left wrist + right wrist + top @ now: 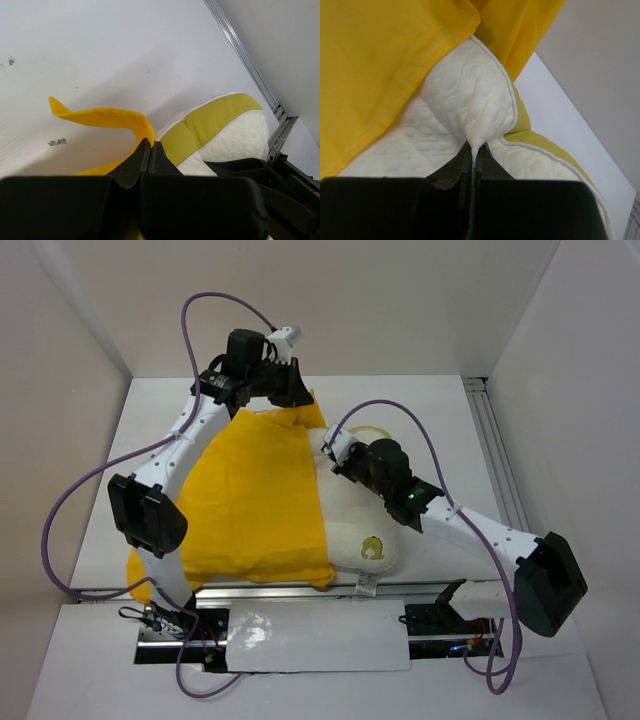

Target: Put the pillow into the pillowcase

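Item: pillowcase (250,500), bright yellow, spread flat on the left half of the white table (430,410), plain side up. Its far right corner is lifted into the left gripper (292,392), whose fingers are pressed together on a fold of the yellow fabric, leaving a strip curling off to one side. Item: pillow (355,525), cream-white and quilted, with an olive-yellow side band (215,120). It lies directly right of the pillowcase, whose edge drapes over it, with the yellow emblem (372,548) and white tag (367,586) at the near end. The right gripper (333,452) sits at the pillow's far left corner, fingers closed on a pinch of its piped edge, just beneath the raised pillowcase corner.
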Motion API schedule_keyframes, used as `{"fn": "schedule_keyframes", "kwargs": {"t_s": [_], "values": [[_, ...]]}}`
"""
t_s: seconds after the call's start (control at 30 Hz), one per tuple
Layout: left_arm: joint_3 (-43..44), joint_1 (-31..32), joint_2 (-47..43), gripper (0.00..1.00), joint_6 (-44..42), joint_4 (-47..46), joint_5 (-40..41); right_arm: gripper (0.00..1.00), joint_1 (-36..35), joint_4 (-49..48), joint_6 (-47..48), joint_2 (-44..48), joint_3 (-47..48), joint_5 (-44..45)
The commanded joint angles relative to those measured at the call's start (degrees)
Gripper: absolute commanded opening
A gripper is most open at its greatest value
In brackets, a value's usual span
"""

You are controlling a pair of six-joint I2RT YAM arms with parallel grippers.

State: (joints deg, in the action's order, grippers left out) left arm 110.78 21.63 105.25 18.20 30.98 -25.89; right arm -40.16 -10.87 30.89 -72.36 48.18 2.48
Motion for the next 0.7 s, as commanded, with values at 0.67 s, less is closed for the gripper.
{"fn": "schedule_keyframes", "kwargs": {"t_s": [0.67], "values": [[30.1, 11.8, 13.8, 0.00, 6.4, -5.3, -11.6, 0.00, -0.7, -28.0, -9.4, -13.3, 8.8, -36.0]]}}
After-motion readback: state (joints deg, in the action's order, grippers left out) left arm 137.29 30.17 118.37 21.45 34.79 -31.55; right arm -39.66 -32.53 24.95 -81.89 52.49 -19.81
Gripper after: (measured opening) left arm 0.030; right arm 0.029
